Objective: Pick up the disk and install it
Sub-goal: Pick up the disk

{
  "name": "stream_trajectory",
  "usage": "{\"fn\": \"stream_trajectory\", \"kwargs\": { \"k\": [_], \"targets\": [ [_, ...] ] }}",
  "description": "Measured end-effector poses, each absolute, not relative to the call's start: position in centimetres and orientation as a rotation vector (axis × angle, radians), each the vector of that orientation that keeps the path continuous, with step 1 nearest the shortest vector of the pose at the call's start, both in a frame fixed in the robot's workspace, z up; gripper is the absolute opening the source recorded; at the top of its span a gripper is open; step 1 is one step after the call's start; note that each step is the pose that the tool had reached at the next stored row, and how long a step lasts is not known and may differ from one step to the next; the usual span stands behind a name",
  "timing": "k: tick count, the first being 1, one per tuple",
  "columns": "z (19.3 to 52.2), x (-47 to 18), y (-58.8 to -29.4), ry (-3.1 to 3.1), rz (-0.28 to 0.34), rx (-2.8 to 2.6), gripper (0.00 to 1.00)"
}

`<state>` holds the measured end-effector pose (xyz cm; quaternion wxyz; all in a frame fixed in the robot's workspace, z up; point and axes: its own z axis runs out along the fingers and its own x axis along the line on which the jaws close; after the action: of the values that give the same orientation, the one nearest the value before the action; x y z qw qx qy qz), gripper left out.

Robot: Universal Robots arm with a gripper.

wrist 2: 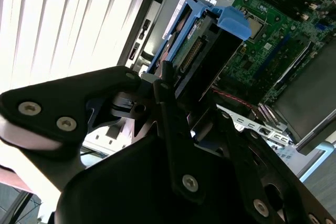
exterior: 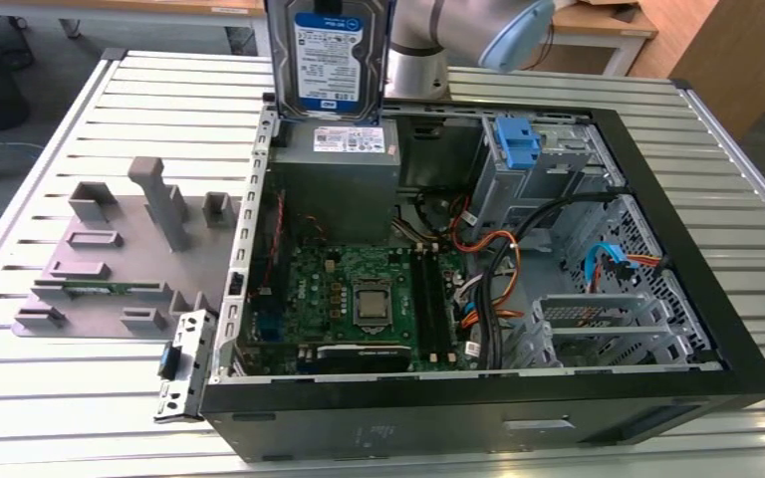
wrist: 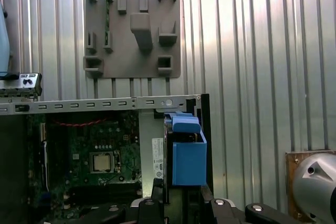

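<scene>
Below the pincer [wrist: 178, 198], the slatted table [exterior: 156, 85] is carrying the open computer case [exterior: 708, 329], with the power-supply box [exterior: 343, 169] lying just beneath the pincer and the grey fixture plate [wrist: 131, 30] resting off to its side. Closed on the disk [exterior: 336, 50], the pincer is holding it upright and clear above the case, presumably to keep it off the case wall. The exterior view is showing the label face; the second wrist view is showing the connector edge beside the fingers [wrist 2: 169, 103].

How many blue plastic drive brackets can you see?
2. One frames the disk held by the tool above the power supply; the other bracket sits in the case's drive bay. Others may be hidden.
</scene>
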<state>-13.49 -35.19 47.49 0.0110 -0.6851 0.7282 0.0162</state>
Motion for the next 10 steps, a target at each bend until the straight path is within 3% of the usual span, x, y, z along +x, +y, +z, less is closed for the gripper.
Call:
{"fn": "stream_trajectory", "kwargs": {
  "k": [10],
  "targets": [
    [47.49,-12.57,-35.19,2.272,0.051,-2.137,0.35]
  ]
}}
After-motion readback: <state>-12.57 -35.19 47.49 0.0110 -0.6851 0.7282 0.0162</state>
